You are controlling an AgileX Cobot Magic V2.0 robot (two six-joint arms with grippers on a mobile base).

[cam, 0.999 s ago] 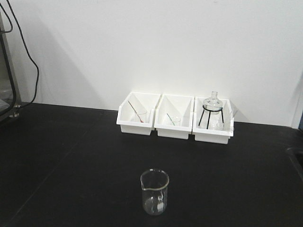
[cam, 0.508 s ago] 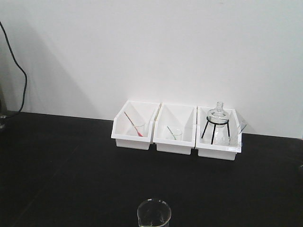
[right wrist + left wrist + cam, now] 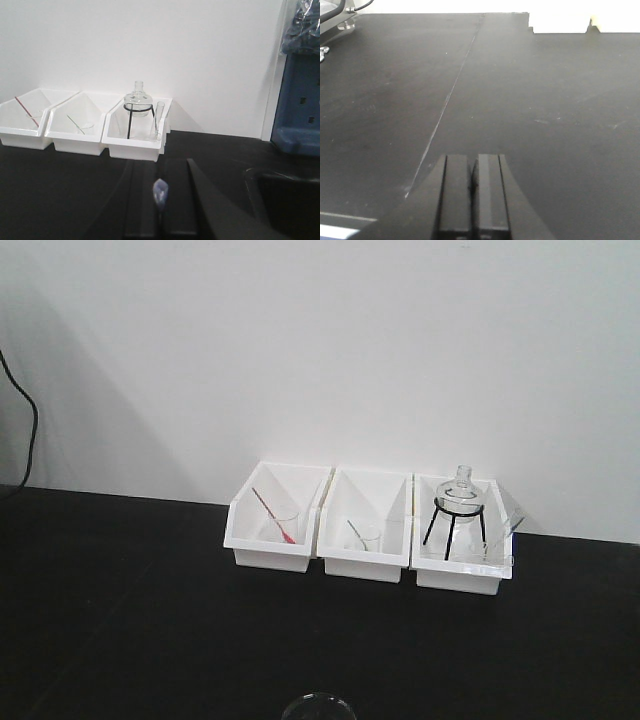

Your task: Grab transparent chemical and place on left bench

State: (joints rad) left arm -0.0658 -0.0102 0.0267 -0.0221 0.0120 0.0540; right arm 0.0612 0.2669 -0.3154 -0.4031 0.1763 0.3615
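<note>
Right jaws pinching one transparent chemical (image 3: 160,192), three white bins (image 3: 365,566)

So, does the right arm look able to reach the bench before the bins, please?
Probably yes: the right pincer, shut on the dropper, faces bare bench; only one beaker stands before the bins.

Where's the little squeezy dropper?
In the right wrist view, the dropper is pinched in the right end effector, with the white bins ahead by the wall.
</note>
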